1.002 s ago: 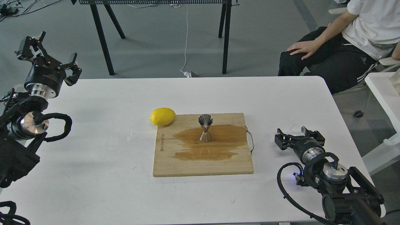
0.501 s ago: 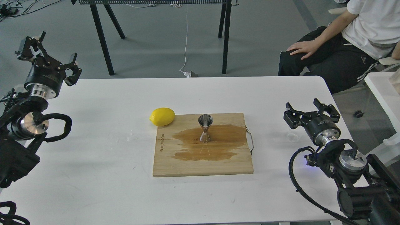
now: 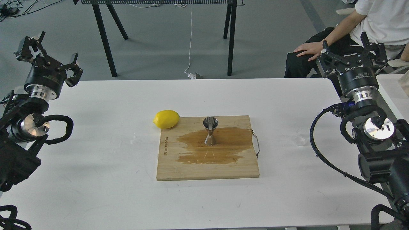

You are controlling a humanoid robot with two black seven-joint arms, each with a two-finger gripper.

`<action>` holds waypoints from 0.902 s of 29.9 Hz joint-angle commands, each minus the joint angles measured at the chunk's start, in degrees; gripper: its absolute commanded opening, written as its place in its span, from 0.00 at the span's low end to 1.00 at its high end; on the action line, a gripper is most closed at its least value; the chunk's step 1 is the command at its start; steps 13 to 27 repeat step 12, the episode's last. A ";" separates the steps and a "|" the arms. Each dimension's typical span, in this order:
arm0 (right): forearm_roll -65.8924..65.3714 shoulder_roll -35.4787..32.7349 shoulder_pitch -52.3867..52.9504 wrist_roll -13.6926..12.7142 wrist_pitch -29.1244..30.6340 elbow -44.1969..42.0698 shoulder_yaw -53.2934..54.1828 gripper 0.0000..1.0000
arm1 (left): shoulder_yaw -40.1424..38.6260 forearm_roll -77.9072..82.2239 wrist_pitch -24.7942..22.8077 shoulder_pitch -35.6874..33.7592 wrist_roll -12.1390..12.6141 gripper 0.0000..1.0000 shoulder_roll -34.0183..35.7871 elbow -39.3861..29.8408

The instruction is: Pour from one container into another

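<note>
The steel hourglass jigger [image 3: 210, 131] stands upright on the wooden board [image 3: 207, 166], in the middle of a dark wet patch. A small clear glass cup [image 3: 299, 140] sits on the white table to the right of the board, faint and hard to make out. My right gripper [image 3: 351, 52] is raised high at the table's far right corner, well behind the cup, open with nothing between its fingers. At the far left corner my left gripper [image 3: 48, 54] is also raised, open and empty.
A yellow lemon [image 3: 166, 119] lies at the board's back left corner. A metal handle [image 3: 256, 145] sticks out of the board's right edge. A seated person [image 3: 348, 48] is just behind the right gripper. A few droplets [image 3: 135, 139] lie left of the board.
My right gripper has let go of the glass cup, leaving it on the table, and has risen up and back toward the far right corner. The left arm has hardly moved.
</note>
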 commanded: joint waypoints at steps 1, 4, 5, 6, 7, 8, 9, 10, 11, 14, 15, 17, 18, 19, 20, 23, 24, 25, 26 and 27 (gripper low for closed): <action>-0.41 0.07 1.78 0.34 0.49 -2.31 -2.00 1.00 | -0.02 0.00 0.00 0.00 0.00 1.00 -0.05 -0.03; -0.41 0.15 2.04 1.30 0.49 -3.19 -2.35 1.00 | -0.02 0.00 0.00 0.00 0.00 1.00 0.03 0.06; -0.41 0.15 2.04 1.83 0.49 -3.19 -2.52 1.00 | -0.02 0.00 0.00 0.00 0.00 1.00 0.03 -0.03; -0.41 0.24 2.13 2.18 0.49 -3.37 -2.53 1.00 | -0.02 0.00 -0.08 0.00 0.00 1.00 0.03 0.06; -0.41 0.24 2.13 2.28 0.49 -3.45 -2.53 1.00 | -0.02 0.00 0.00 0.00 0.00 1.00 0.03 0.06; -0.41 0.33 2.13 2.28 0.49 -3.45 -2.53 1.00 | -0.02 0.00 0.00 0.00 0.00 1.00 0.03 0.06; -0.41 0.42 2.04 2.36 0.49 -3.45 -2.53 1.00 | -0.02 0.00 0.00 0.00 0.00 1.00 0.03 0.06; -0.41 0.42 2.04 2.36 0.49 -3.45 -2.44 1.00 | -0.02 0.00 0.00 0.00 0.00 1.00 -0.05 0.06; -0.41 0.42 2.04 2.36 0.49 -3.37 -2.44 1.00 | -0.02 0.00 0.00 0.00 0.00 1.00 -0.05 -0.03; -0.41 0.33 1.78 2.36 0.49 -3.28 -2.44 1.00 | -0.02 0.00 0.00 0.00 0.00 1.00 -0.05 -0.03; -0.41 0.33 1.78 2.36 0.49 -3.28 -2.44 1.00 | -0.02 0.00 0.00 0.00 0.00 1.00 -0.05 -0.03; -0.41 0.33 1.78 2.36 0.49 -3.28 -2.44 1.00 | -0.02 0.00 0.00 0.00 0.00 1.00 -0.05 -0.03; -0.41 0.33 1.78 2.36 0.49 -3.28 -2.44 1.00 | -0.02 0.00 0.00 0.00 0.00 1.00 -0.05 -0.03; -0.41 0.33 1.78 2.36 0.49 -3.28 -2.44 1.00 | -0.02 0.00 0.00 0.00 0.00 1.00 -0.05 -0.03; -0.41 0.33 1.78 2.36 0.49 -3.28 -2.44 1.00 | -0.02 0.00 0.00 0.00 0.00 1.00 -0.05 -0.03; -0.41 0.33 1.78 2.36 0.49 -3.28 -2.44 1.00 | -0.02 0.00 0.00 0.00 0.00 1.00 -0.05 -0.03; -0.41 0.33 1.78 2.36 0.49 -3.28 -2.44 1.00 | -0.02 0.00 0.00 0.00 0.00 1.00 -0.05 -0.03; -0.41 0.33 1.78 2.36 0.49 -3.28 -2.44 1.00 | -0.02 0.00 0.00 0.00 0.00 1.00 -0.05 -0.03; -0.41 0.33 1.78 2.36 0.49 -3.28 -2.44 1.00 | -0.02 0.00 0.00 0.00 0.00 1.00 -0.05 -0.03; -0.41 0.33 1.78 2.36 0.49 -3.28 -2.44 1.00 | -0.02 0.00 0.00 0.00 0.00 1.00 -0.05 -0.03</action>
